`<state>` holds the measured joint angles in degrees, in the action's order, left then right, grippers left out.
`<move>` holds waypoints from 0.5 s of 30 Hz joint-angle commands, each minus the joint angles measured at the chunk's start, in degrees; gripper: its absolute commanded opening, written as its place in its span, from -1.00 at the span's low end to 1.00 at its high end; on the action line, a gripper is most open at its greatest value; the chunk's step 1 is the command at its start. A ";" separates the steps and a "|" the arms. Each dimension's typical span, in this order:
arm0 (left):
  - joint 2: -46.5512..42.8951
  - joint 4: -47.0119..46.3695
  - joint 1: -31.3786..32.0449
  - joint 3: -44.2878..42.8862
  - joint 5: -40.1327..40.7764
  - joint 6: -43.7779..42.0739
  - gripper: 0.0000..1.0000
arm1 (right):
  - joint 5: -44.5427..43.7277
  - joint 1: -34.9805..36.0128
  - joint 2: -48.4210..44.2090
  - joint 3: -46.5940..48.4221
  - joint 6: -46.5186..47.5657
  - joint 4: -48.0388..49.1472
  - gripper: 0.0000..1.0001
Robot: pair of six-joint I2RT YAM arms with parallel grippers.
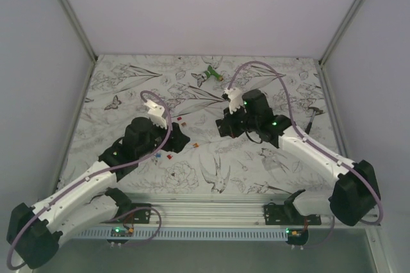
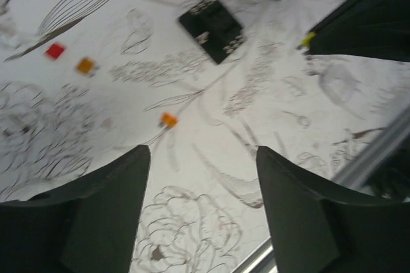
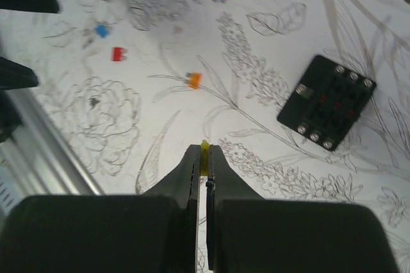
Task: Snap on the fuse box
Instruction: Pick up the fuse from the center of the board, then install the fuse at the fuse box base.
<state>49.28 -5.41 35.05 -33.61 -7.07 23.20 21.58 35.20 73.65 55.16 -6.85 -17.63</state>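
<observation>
Your right tool (image 3: 204,156) is pressed together, pinching a tiny yellow fuse (image 3: 204,146) right at the tips. Your left tool (image 2: 202,151) is spread wide with nothing in it, hovering over the desk (image 1: 256,170). The fuse box (image 3: 327,101) lies flat on the desk near both tools, touching neither. 1 loose orange fuse (image 3: 193,79) sits between the tools, with a red fuse (image 3: 118,54) and a blue fuse (image 3: 101,30) further left.
</observation>
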 commanded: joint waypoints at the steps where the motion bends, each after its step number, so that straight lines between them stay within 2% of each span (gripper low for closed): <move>1: -0.05 4.99 -2.51 2.42 7.81 2.37 0.48 | -19.21 2.87 2.94 1.91 -4.72 -0.90 -1.00; 7: 2.49 5.03 -6.39 3.91 9.79 2.47 0.78 | -31.83 3.44 9.66 3.66 -8.84 0.73 -1.00; 15: 5.88 4.13 -9.67 6.18 13.72 -0.13 0.98 | -39.33 3.40 18.96 7.75 -9.48 3.47 -1.00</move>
<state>54.85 -1.26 26.46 -28.93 3.03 24.62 -10.96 38.13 89.17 58.96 -15.00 -17.37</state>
